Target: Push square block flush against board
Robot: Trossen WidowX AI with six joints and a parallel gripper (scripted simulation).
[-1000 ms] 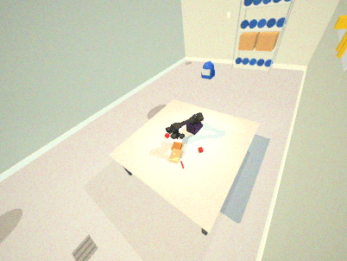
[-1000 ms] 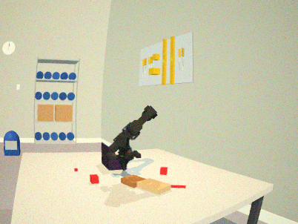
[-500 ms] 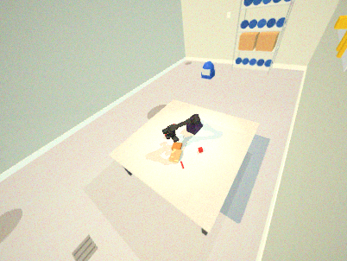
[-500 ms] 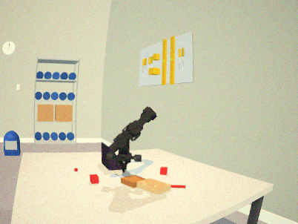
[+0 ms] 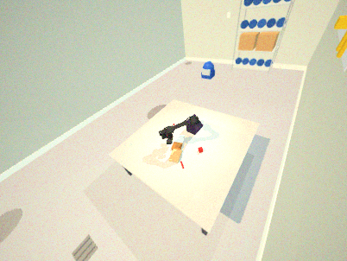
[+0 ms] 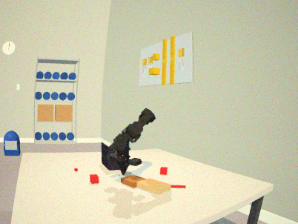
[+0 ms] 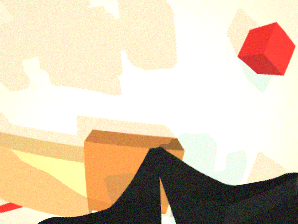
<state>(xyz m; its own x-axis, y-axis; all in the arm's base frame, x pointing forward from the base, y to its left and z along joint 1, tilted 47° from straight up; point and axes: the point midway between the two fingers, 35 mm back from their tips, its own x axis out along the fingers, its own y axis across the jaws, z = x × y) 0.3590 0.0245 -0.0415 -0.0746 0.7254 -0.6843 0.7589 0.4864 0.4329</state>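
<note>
The square block (image 5: 177, 146) (image 6: 130, 181) (image 7: 120, 165) is darker orange and lies flat on the table. The pale tan board (image 5: 174, 155) (image 6: 156, 186) (image 7: 40, 170) lies flat at one side of it. They appear to touch; whether their edges are even is hard to tell. In the wrist view the block's top stands higher than the board's. My gripper (image 6: 124, 173) (image 7: 155, 153) is shut and empty. It is near the block's end away from the board, and its tips cover the block's right part in the wrist view. Contact with the block is unclear.
One red cube (image 6: 94, 179) (image 7: 270, 49) stands on the gripper's side of the block. Another red cube (image 5: 200, 149) (image 6: 164, 170) stands on the far side in the exterior view. A red stick (image 5: 182, 165) (image 6: 179, 186) lies by the board's far end. A tiny red piece (image 6: 75, 169) lies further left.
</note>
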